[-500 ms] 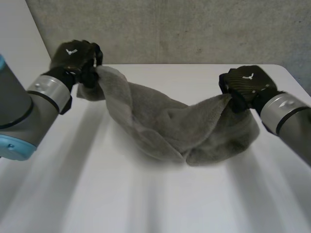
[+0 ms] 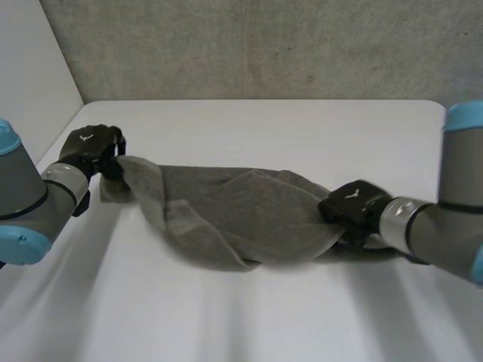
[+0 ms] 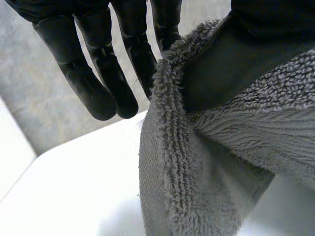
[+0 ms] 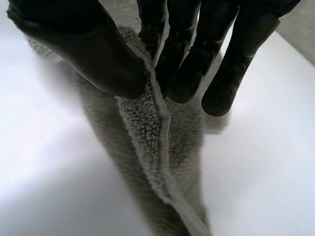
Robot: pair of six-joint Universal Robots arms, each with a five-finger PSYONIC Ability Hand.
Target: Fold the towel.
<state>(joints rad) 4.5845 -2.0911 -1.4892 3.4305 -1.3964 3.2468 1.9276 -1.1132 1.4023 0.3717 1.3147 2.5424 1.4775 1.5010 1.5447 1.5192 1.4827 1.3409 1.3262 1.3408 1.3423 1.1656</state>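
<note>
A grey terry towel (image 2: 234, 215) sags in a loose bundle between my two hands, its belly resting on the white table (image 2: 249, 317). My left hand (image 2: 90, 148) pinches its left corner above the table; in the left wrist view the towel's (image 3: 216, 147) hem runs up between the thumb and the fingers (image 3: 101, 78). My right hand (image 2: 351, 207) sits low at the towel's right end. The right wrist view has the thumb and fingers (image 4: 192, 64) clamped on the towel's (image 4: 147, 128) hemmed edge, which hangs down from them.
A grey speckled wall (image 2: 256, 45) rises behind the table's far edge. A white panel (image 2: 30, 68) stands at the left side. Bare tabletop stretches in front of the towel and beyond it.
Both hands have come down and toward the near side with the towel. They dropped about equally far, and the towel now hangs flatter and wider.
</note>
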